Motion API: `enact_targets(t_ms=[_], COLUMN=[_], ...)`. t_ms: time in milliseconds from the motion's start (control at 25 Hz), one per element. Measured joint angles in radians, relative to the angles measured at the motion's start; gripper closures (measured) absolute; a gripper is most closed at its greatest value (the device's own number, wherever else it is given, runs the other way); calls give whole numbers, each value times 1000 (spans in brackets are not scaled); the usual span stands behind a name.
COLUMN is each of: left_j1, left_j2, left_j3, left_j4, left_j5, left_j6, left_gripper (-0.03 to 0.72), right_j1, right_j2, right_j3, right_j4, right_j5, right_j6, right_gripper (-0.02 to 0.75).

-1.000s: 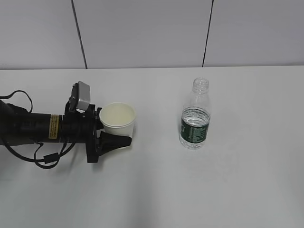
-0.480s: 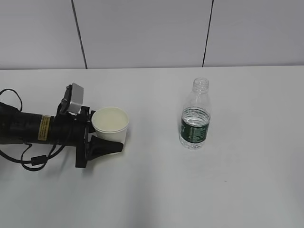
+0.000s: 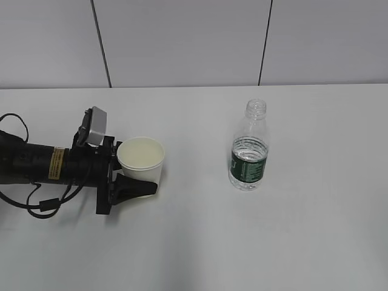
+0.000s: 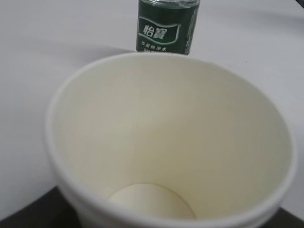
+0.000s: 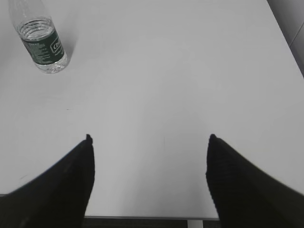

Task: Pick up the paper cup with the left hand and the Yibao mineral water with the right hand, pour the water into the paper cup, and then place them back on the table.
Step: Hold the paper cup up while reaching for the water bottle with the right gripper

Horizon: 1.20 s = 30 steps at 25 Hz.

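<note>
Right hand (image 5: 149, 142): seen only in its wrist view, jaws spread wide and empty above the table (image 3: 315, 242), well apart from the bottle.
Left hand (image 3: 138, 177): closed around the paper cup (image 3: 141, 160) at near left; whether the cup is lifted cannot be told.
Cup: cream-white, rolled rim, upright, dry inside.
Yibao mineral water (image 3: 249, 147): upright at centre right, capless, green-labelled, untouched.
Progress: judged early; bottle pickup, pouring and set-down remain.

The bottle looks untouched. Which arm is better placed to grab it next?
Probably the right. Its tool is open and empty, while the left tool already has the cup; the bottle stands free.
</note>
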Motion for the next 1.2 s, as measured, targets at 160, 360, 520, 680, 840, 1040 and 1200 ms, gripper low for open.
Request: enact_targets(t_ms=[160,360,520,680,840,1040,1200], left_j1=[0,0,0,0,0,0,0], left_j2=[0,0,0,0,0,0,0], left_j3=[0,0,0,0,0,0,0], left_j4=[-1,-1,-1,-1,-2,-2,-2], left_j5=[0,0,0,0,0,0,0], left_j6=[0,0,0,0,0,0,0], left_gripper=[253,253,253,253,253,253,253], right_j1=[0,0,0,0,0,0,0], right_j2=[0,0,0,0,0,0,0], right_j3=[0,0,0,0,0,0,0], right_j4=[0,0,0,0,0,0,-49], right_j5=[0,0,0,0,0,0,0], right_j6=[0,0,0,0,0,0,-5], right_gripper=[170,170,170,170,170,170,170])
